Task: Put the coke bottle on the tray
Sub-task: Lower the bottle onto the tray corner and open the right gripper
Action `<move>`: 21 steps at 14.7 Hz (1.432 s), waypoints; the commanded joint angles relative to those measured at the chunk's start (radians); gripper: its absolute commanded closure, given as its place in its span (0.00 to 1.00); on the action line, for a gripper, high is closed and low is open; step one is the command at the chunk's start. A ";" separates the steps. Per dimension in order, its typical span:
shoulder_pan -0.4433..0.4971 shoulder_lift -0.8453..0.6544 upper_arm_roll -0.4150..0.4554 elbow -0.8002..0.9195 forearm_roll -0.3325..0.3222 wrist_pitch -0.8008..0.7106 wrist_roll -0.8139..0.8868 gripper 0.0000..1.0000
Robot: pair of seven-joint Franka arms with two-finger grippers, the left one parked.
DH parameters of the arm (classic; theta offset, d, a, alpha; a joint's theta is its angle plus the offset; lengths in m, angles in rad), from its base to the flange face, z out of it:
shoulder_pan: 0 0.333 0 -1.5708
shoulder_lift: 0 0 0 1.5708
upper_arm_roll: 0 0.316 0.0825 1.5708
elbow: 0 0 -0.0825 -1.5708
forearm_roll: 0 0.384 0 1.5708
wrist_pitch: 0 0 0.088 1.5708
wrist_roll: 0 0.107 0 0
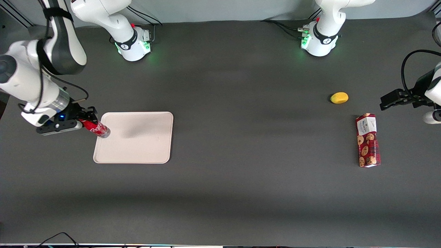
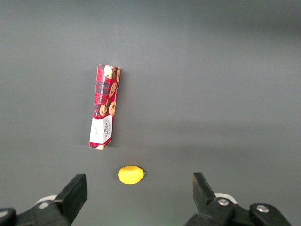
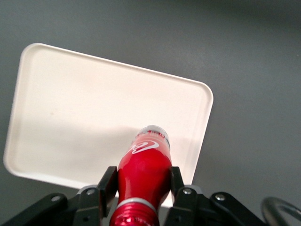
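A: Gripper [image 1: 83,123] status?

B: Its two fingers [image 3: 107,184] are clamped on the coke bottle [image 1: 95,127], one on each side of the red body near the cap end. The wrist view shows the pads pressed against the bottle with no gap.

A: Where does the bottle sit relative to the tray [image 1: 144,144]?

B: It is held tilted, cap toward the gripper, silvery base pointing out over the tray's rim at the edge toward the working arm's end of the table. From the wrist camera, the bottle [image 3: 143,172] reaches over the cream surface of the tray [image 3: 70,117]. Whether the base touches the tray, I cannot tell.

A: Anything else on the table [image 1: 241,189]?

B: Toward the parked arm's end lie a cookie box [image 1: 368,140] on its long side and a small yellow fruit [image 1: 339,97]. The fruit is near the box and farther from the front camera. Both lie well apart from the tray.
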 commanded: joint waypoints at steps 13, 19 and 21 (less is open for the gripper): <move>-0.005 0.145 -0.093 -0.116 0.328 0.278 -0.465 1.00; -0.005 0.205 -0.093 -0.053 0.326 0.266 -0.472 0.00; -0.006 0.203 -0.093 -0.050 0.328 0.263 -0.465 0.00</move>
